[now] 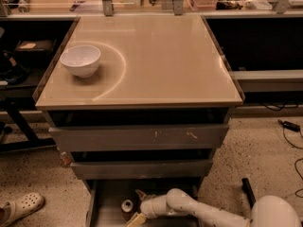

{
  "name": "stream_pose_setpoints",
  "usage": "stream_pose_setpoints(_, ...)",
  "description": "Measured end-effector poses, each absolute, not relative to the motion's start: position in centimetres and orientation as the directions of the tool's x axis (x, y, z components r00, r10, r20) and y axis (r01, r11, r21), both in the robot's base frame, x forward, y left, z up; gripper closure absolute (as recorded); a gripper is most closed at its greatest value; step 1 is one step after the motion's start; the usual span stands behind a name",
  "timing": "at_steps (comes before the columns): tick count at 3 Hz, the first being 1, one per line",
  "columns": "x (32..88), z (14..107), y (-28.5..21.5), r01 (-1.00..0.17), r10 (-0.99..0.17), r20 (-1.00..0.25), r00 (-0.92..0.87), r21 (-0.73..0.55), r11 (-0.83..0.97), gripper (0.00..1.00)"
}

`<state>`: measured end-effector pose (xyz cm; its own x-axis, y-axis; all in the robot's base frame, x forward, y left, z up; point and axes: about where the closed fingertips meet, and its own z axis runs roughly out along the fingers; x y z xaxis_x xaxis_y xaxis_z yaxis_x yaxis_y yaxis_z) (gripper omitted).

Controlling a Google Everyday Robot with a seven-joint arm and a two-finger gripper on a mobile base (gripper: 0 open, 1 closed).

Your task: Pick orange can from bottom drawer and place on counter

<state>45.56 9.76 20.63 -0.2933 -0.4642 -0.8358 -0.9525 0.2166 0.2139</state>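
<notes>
Beige and glossy, the table (161, 65) fills the upper half of my one camera view. It has a faint curved arc on its left side, and a white bowl (80, 60) stands near its left edge. Below the front edge, two grey drawers (139, 137) sit stacked one over the other. Under them the bottom drawer (106, 207) stands pulled out toward me, its flat grey floor showing.

The orange can (127, 205) stands upright on that floor, silver top facing up, near the middle of the drawer. My white arm (199, 212) enters from the lower right and reaches into the drawer. The claw (137, 206) is just to the right of the can. Its two fingers are spread apart, one pale and low, one darker and higher, with the gap turned toward the can and nothing clamped between them. Whether either finger touches the can I cannot tell.

A pale clog (21, 207) lies on the speckled floor at lower left.
</notes>
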Motion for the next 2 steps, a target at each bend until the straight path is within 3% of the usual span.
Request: stream_pose_setpoints(2, 47.1, 19.3, 10.0, -0.968, -0.493, -0.837, -0.236, 0.159, 0.193, 0.0)
